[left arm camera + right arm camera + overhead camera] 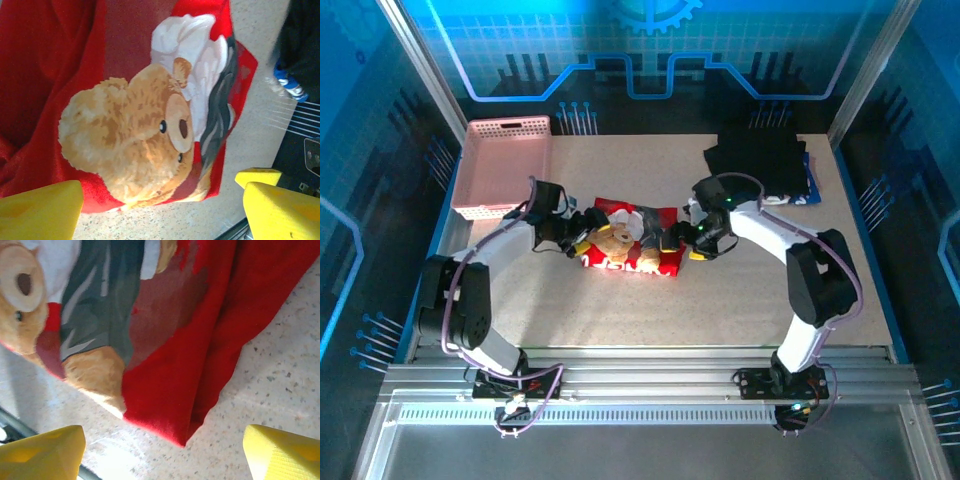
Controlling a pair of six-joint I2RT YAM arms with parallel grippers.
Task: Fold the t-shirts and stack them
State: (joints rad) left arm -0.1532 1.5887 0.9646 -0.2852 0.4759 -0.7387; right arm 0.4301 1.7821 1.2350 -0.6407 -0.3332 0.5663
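The left gripper (160,217) is held with its yellow fingers (40,210) spread wide apart and nothing is clasped between them. Just beyond the tips, the red t-shirt (45,75) with its teddy-bear print (130,140) is seen lying on the speckled table (250,135).

The right gripper (162,455) is likewise held apart and empty. A folded red corner of the shirt is seen just ahead of its fingers (282,455).

From above, the two grippers are set at opposite ends of the shirt, the left one (578,232) at its left edge and the right one (682,238) at its right edge. Each forearm is angled inward from an elbow bent out towards its own side of the table.

The shirt is folded mid-table. A stack of black shirts (760,160) is placed at the far right corner, with a navy one (808,188) showing at its edge. A pink basket (505,125) is stood at the far left.
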